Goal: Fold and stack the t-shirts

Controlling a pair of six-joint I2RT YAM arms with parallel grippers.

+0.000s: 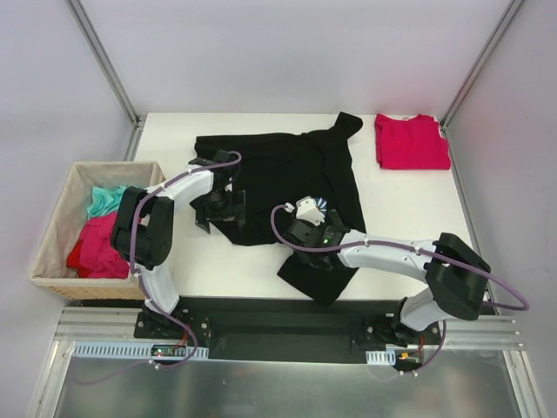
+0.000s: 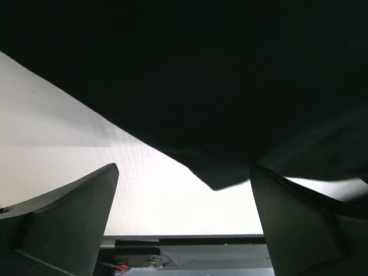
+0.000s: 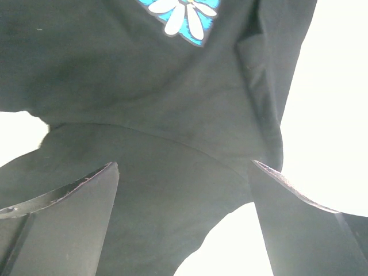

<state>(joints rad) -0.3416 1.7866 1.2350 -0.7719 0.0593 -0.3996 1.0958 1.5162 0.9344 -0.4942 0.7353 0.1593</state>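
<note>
1. Black t-shirt (image 1: 287,170) lay spread but rumpled across the middle of the table (image 1: 409,218). One sleeve was thrown toward the far edge and the other lay flat toward the front edge, so it looked not yet folded.
2. Its blue-and-white emblem (image 3: 181,17) faced up.
3. Red t-shirt (image 1: 411,142) sat at the far right corner as a tidy rectangle, apparently folded, well apart from the black one.
4. Left gripper (image 2: 183,172) hung with jaws wide over the black cloth's left edge, grasping nothing.
5. Right gripper (image 3: 184,169) was likewise released, low over the flat near sleeve.
6. By this view one shirt was done, and the black one's folding and the stacking were left. More clothes (image 1: 100,235) lay in the basket (image 1: 52,231) at the left.
</note>
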